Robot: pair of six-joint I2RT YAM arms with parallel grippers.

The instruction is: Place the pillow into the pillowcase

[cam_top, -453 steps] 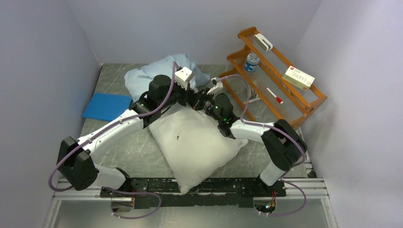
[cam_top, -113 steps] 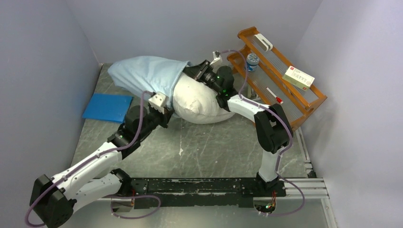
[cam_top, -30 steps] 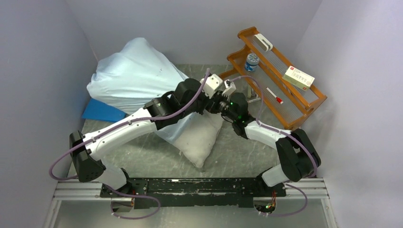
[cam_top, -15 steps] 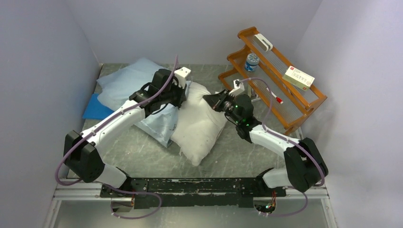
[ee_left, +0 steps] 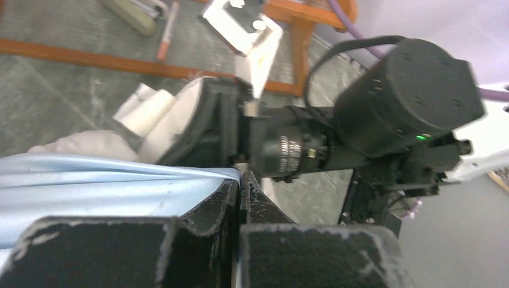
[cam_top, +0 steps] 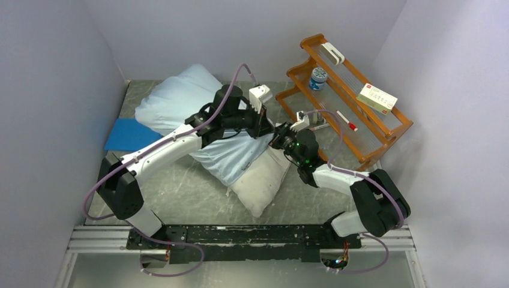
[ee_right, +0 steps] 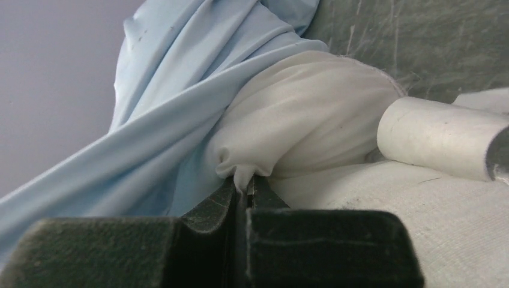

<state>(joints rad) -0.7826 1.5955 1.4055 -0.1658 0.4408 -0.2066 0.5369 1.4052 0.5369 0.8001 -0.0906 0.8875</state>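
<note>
Grey, marbled table (cam_top: 180, 198), with both arm bases at its near edge. Just beyond them, at centre, white pillow (cam_top: 261, 180): near corner bare and flat on the table, pointing toward the bases. Far half already inside the pale-blue pillowcase (cam_top: 180, 102). Case mouth slanting across the pillow's middle, cloth wrinkled there. Rest of the case plump, swelling toward the far left, its top showing against the back wall.

At the pillow's right edge, by the case mouth, right gripper (cam_top: 277, 139). In its wrist view, fingers (ee_right: 204, 210) pressed together on a small pinch of white pillow fabric, blue cloth draped just behind and left of that pinch.

Just left of it and nearly touching, left gripper (cam_top: 264, 127), reaching in over the case. Fingers (ee_left: 225, 198) shut tight on the hem of the blue cloth. Right arm's black wrist directly ahead in that view, white pillow stuffing bunched beside it.

Farther left, flat bright-blue mat (cam_top: 127, 135) against the side wall, its right end hidden behind the left arm and the case.

Far right, orange wooden rack (cam_top: 399, 123) along the right wall. On its shelves a white box (cam_top: 377, 97), a blue-lidded jar (cam_top: 318, 77) and a red-and-white pen (cam_top: 347, 120).
</note>
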